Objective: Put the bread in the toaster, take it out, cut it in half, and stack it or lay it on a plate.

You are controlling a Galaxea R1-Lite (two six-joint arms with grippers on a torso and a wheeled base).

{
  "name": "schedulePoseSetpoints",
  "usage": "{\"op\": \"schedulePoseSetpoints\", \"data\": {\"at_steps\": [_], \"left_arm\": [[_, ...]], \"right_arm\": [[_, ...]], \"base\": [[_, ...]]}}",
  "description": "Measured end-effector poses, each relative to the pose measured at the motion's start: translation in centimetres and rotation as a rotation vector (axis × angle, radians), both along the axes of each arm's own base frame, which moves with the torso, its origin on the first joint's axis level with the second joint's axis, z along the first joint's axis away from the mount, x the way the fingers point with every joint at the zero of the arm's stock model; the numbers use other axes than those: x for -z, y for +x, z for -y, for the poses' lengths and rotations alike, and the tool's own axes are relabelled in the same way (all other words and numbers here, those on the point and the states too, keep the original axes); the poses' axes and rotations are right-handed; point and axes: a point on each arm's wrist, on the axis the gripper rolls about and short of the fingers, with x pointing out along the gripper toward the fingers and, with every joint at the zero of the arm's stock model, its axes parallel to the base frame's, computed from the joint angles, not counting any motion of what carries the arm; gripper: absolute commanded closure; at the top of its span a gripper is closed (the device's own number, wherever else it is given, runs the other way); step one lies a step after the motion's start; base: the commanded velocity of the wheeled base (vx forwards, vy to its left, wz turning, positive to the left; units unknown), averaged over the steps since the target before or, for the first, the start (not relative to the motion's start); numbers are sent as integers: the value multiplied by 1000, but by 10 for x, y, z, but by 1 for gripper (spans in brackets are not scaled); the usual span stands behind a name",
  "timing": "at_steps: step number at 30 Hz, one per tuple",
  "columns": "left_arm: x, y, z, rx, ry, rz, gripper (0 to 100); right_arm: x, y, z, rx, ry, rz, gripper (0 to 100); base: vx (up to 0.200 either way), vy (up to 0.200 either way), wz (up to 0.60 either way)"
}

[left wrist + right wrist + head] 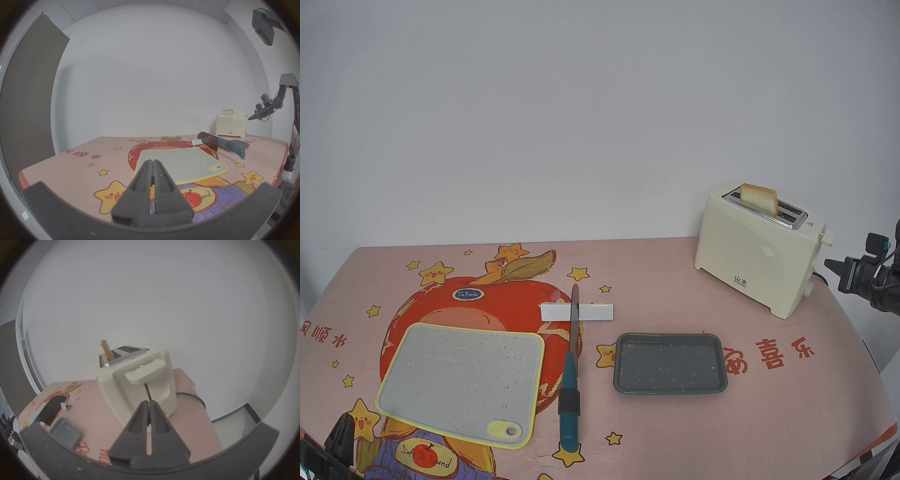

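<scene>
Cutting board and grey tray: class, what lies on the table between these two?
A knife with a teal handle lies between the cutting board and the tray, its blade across a small white rest, seen in the head view.

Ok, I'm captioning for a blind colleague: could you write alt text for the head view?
A slice of bread stands in the slot of a cream toaster at the far right of the table, the right gripper beside it. Nearer lie a grey cutting board, a teal-handled knife across a white rest, and a grey plate.
</scene>
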Motion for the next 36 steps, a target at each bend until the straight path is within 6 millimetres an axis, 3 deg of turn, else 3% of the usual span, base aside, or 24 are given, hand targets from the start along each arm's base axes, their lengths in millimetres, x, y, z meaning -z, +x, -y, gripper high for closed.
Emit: {"op": "schedulePoseSetpoints", "data": {"at_steps": [12,18,23,36], "left_arm": [[0,0,0,0,0,0,100],[0,0,0,0,0,0,100],[0,0,0,0,0,0,100],[0,0,0,0,0,0,100]], "right_arm": [[-38,-31,-3,6,-4,103,100],[-52,-36,-8,-13,53,154,100],[-52,-29,-10,-15,91,143,100],[-29,0,-6,12,118,36,100]], "base": [[0,0,0],[0,0,0],[0,0,0],[0,0,0]]}}
